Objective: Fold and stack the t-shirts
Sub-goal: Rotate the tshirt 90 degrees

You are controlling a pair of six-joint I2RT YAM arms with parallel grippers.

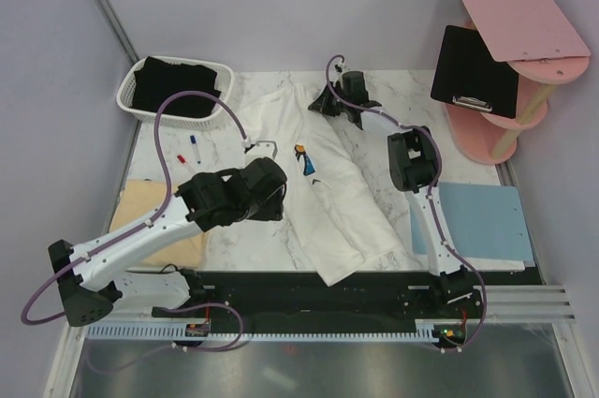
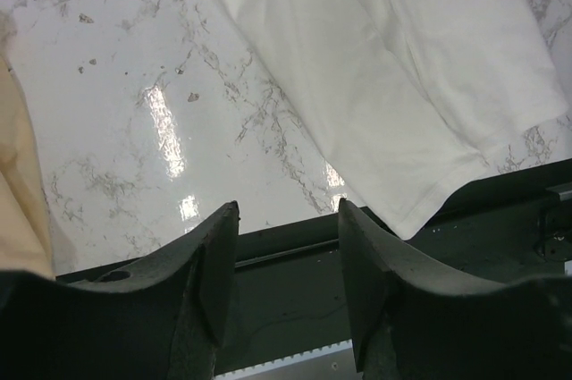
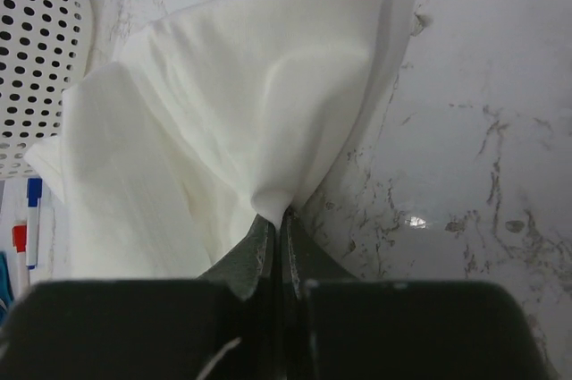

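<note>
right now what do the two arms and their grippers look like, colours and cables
Both the left arm and right arm have white links joined by bulky black joint housings. A purple cable loops along each. The left gripper and right gripper have matte black wedge-shaped fingers. No readable markings show.

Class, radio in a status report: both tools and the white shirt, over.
Right tool shut on white shirt at its far edge. Left tool open, empty. Markers lie left of shirt, clear of it.
</note>
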